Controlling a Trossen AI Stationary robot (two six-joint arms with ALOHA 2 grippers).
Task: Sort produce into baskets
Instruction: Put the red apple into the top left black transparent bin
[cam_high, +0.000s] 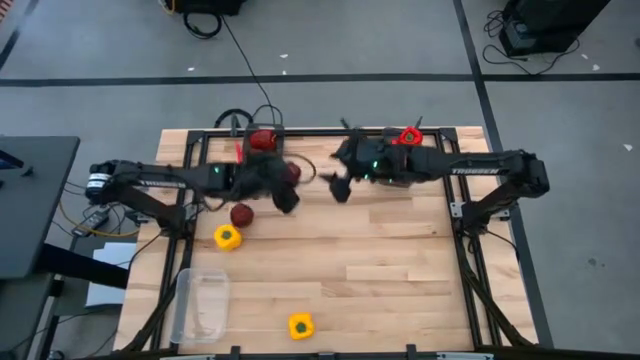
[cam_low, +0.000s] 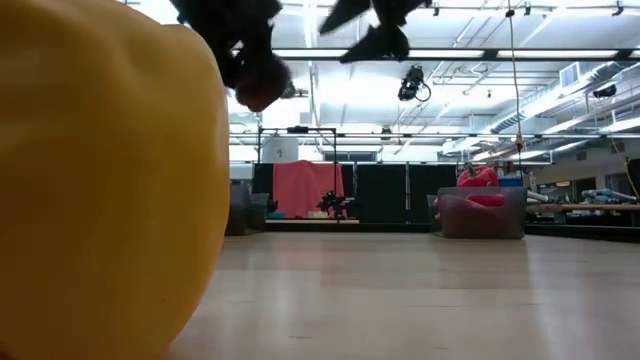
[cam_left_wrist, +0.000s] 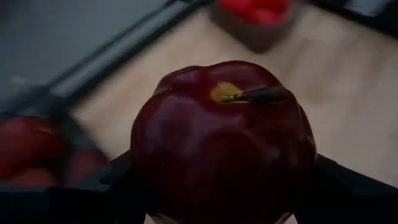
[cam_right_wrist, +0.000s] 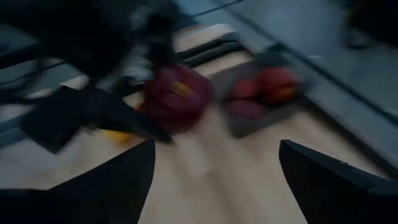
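Gripped stem-up in the left pincer (cam_left_wrist: 217, 186), a maroon apple (cam_left_wrist: 221, 146) hangs above the worktop (cam_high: 380, 250); the right pincer (cam_right_wrist: 214, 180) gapes empty.

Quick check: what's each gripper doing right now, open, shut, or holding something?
Left gripper: shut on a maroon fruit, lifted off the table.
Right gripper: open, holding nothing, above the table near the left one.

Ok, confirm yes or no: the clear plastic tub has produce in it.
No: in the high view the clear plastic rectangular tub shows only bare floor, while yellow bell peppers lie outside it on the wooden table.
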